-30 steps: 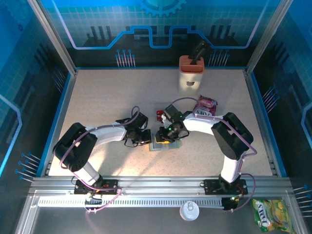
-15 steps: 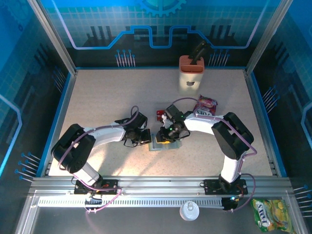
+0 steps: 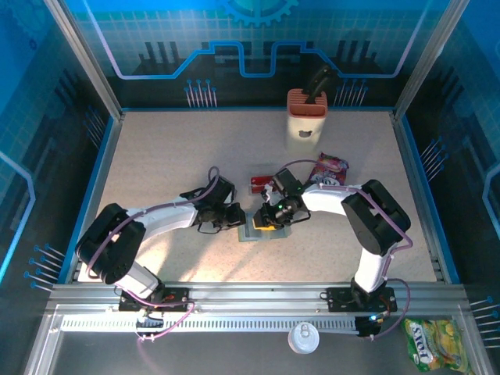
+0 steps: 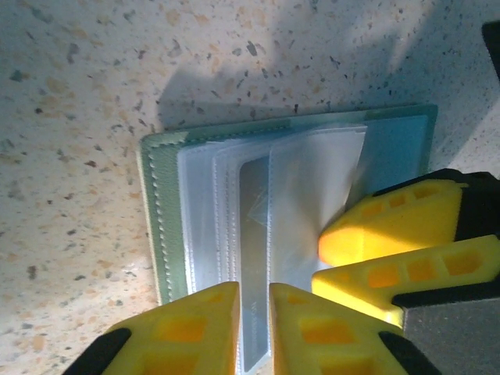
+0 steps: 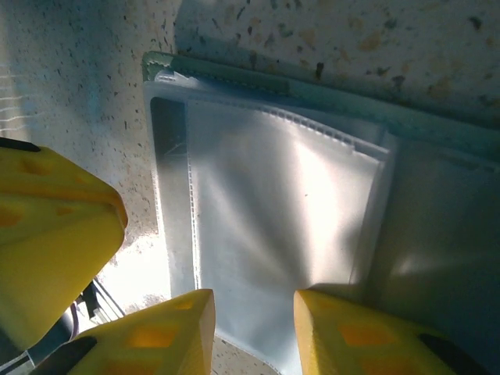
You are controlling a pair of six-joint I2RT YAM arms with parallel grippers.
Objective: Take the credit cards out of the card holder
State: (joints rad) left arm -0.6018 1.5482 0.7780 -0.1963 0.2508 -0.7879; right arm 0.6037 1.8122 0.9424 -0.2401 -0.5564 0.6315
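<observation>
The grey-green holder (image 4: 166, 223) lies open near the middle of the table (image 3: 156, 156), clear pockets (image 5: 273, 203) up, with the left gripper (image 4: 254, 295) raised just above it and the right gripper (image 5: 254, 303) down at its plastic; clenched or released, I cannot tell.

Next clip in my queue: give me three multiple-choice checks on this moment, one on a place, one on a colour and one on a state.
1. Where is the red card?
A. on the near rail
B. on the table, just beyond the card holder
C. inside the card holder

2. What colour are the gripper fingers?
A. yellow
B. black
C. white

3. The card holder is:
A. folded shut
B. lifted off the table
C. lying on the table, clear sleeves up

Answers:
1. B, the top view shows the card lying apart from the holder, on its far side.
2. A, both wrist views show yellow fingers.
3. C, the left wrist view shows the sleeves facing up, with the holder flat on the speckled surface.
</observation>
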